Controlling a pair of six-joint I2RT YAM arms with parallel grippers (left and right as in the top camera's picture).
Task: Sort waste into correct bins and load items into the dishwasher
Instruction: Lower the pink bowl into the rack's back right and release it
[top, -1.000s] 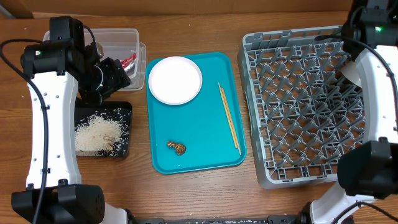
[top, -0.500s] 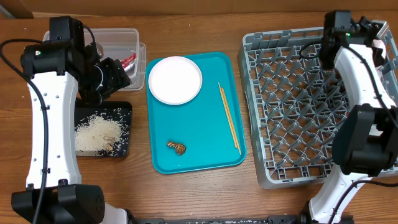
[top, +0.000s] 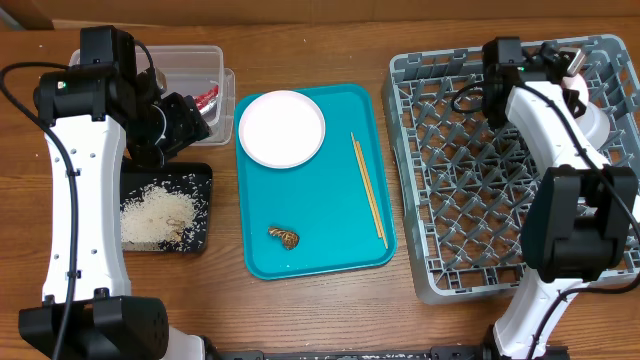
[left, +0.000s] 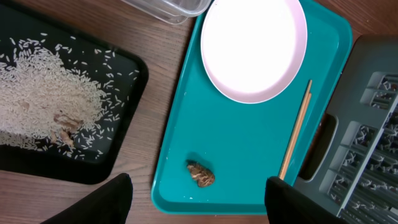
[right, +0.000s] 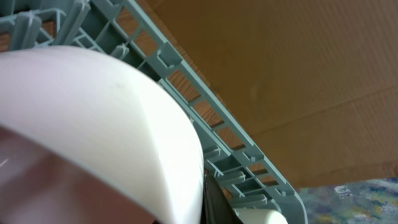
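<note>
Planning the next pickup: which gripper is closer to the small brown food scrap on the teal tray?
Left. The left gripper hangs by the clear plastic tub, up-left of the brown food scrap; the right gripper is far off over the grey dish rack.

Left arm: long white shell links with rounded edges, joined by chunky black joint housings. Its lowest block, by the table edge, is black and rounded. Left cable: thin and black, running along the white link and looping wide near the top. Right arm: same build, with white shells, black joints and a large black housing lower down. Right cable: thin and black, arcing off the arm's side. Left gripper: matte black fingers, broad with blunt tips.
</note>
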